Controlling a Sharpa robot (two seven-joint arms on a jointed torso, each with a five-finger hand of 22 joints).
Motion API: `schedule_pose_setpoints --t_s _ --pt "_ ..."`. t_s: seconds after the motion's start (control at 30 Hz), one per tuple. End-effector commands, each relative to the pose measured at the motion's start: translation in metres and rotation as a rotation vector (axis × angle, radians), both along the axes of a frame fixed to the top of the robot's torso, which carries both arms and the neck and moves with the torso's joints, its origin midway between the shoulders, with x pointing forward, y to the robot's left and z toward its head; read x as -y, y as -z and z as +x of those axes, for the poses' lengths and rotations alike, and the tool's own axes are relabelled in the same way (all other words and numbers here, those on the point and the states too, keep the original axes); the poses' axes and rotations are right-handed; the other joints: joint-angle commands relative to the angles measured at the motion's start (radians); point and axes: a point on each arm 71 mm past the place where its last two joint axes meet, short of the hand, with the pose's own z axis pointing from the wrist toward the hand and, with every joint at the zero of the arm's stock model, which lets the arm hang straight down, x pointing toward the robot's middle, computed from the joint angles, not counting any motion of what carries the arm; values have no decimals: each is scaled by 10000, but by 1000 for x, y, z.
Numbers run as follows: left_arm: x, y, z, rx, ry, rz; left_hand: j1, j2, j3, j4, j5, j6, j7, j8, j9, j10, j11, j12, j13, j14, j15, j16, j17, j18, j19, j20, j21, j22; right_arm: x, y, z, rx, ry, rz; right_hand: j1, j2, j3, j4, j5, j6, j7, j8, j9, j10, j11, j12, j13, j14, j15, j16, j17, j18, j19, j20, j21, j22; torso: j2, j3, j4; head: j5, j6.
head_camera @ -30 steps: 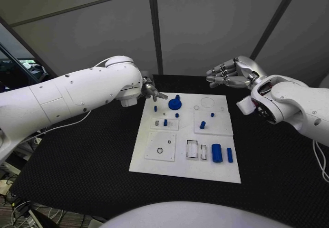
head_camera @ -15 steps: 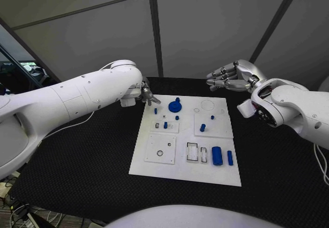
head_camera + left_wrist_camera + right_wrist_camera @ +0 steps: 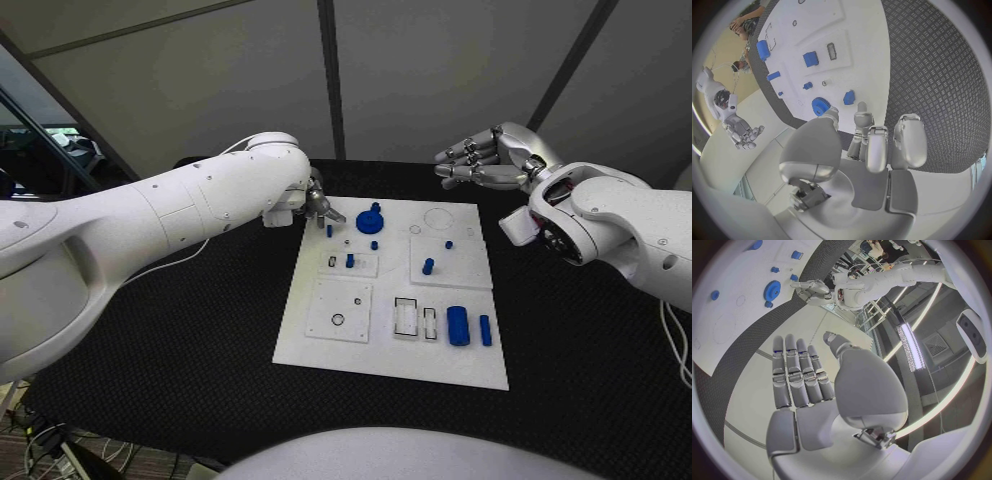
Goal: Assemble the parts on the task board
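Task board (image 3: 346,345) lies flat in the middle of my black bench (image 3: 173,340), its small blue parts scattered across it: a blue gear (image 3: 369,217) near the far edge, a blue cylinder (image 3: 457,325) toward the near right corner. My left hand (image 3: 316,203) hovers beside the board's far left corner, close to the gear, fingers (image 3: 904,142) loosely apart and holding nothing. My right hand (image 3: 486,160) hangs raised beyond the far right corner, fingers (image 3: 798,375) extended, side by side, empty.

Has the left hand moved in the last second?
Yes. The left hand has crept toward the far left corner of the task board, nearer the blue gear.
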Motion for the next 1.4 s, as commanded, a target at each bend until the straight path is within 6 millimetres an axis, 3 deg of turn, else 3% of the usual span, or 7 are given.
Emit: schedule_pose_setpoints --t_s 0.03,1.03,1.4 --pt "0 0 0 3 274 252 -9 26 -53 -12 6 104 -4 -30 -18 109 -7 45 9 876 42 41 2238 -124 83 -21 39 14 -1 -2 0 64 -103 42 -68 27 -68 4 66 -71 6 -41 8 -79 -6 12 -14 -65 -13 -61 -10 99 70 15 -43 -10 -8 5 9 -2 -12" --pt "2 0 -4 -97 576 219 564 281 -31 -158 38 465 -156 179 4 286 -140 169 78 910 -67 108 2306 -166 216 -116 167 224 -1 0 2 -97 -74 -38 -45 58 -68 0 81 -71 4 -35 10 -83 -9 19 -15 -68 -16 -55 -21 104 85 17 -72 -31 -12 2 17 34 -68" --pt "4 1 -6 -238 564 26 1251 584 403 -506 37 427 -203 233 32 283 -191 125 6 911 -116 109 2307 -166 219 -171 151 236 -1 1 3 -124 -60 -48 -22 82 -60 -7 98 -74 3 -33 11 -90 -10 20 -16 -74 -17 -53 -28 106 93 18 -89 -43 -7 5 6 51 -71"
